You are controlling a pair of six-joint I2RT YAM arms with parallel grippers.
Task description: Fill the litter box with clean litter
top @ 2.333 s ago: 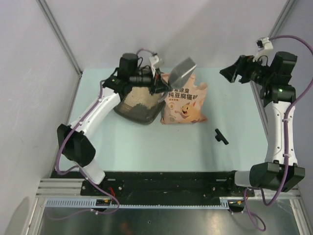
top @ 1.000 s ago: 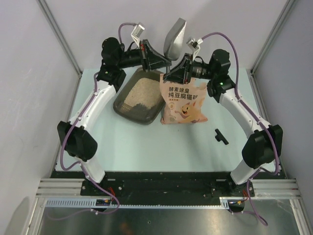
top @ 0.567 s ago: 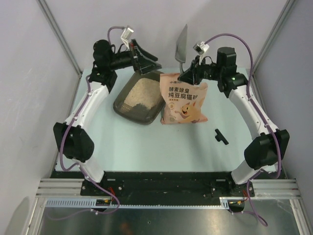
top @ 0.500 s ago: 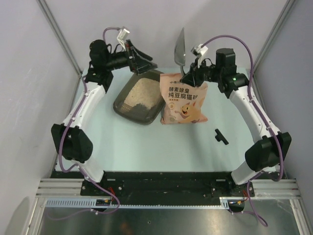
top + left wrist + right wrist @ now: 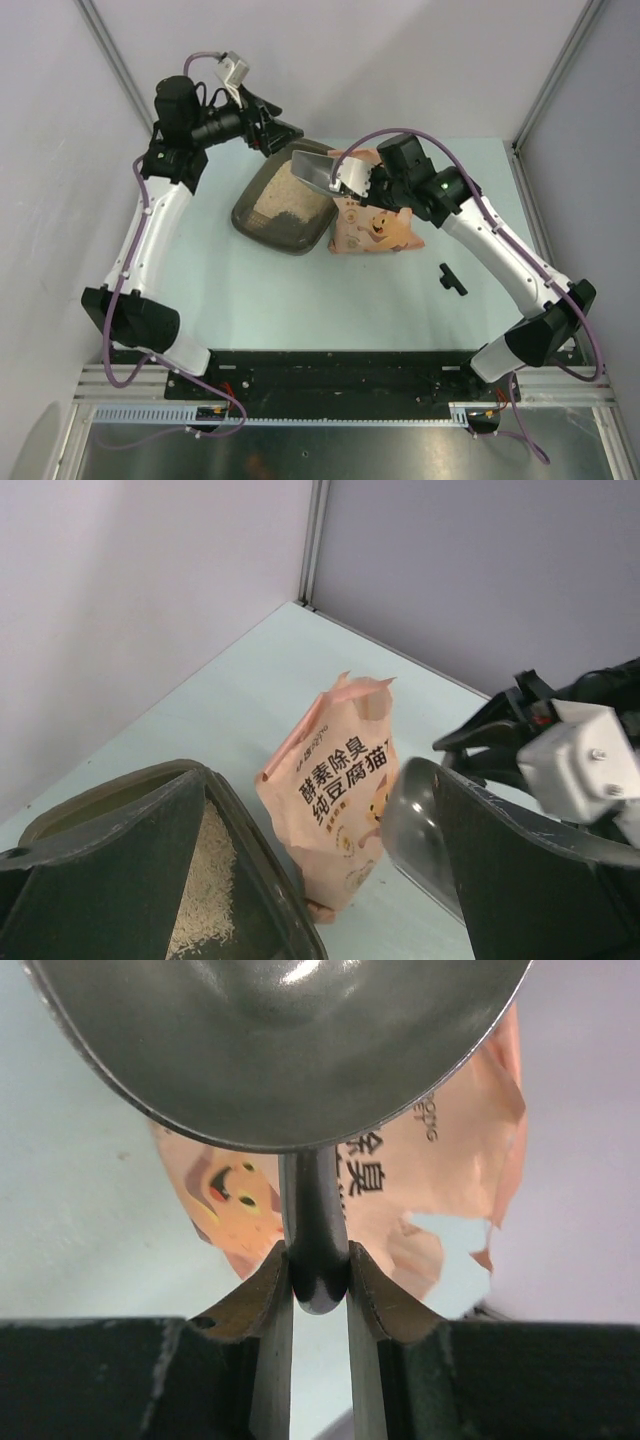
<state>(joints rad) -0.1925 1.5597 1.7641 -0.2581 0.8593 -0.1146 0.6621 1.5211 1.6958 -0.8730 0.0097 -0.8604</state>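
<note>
Left fingers (image 5: 280, 135): spread wide, holding nothing, up over the far left of the bench (image 5: 300, 290). Litter box (image 5: 292, 232) sits flat on the bench just below and right of them. Clean litter (image 5: 268, 198) covers the box's far part; the near end is dark. Metal scoop (image 5: 318, 170) hangs over the box's far right rim, between box and pink cat bag (image 5: 385, 228). Can't tell if the scoop carries grains. Right fingers (image 5: 365, 180): clamped tight on the scoop handle, above the bag's torn-open top. The bag is just right of the box. A small black piece (image 5: 452, 278) lies on the bench right of the bag.
</note>
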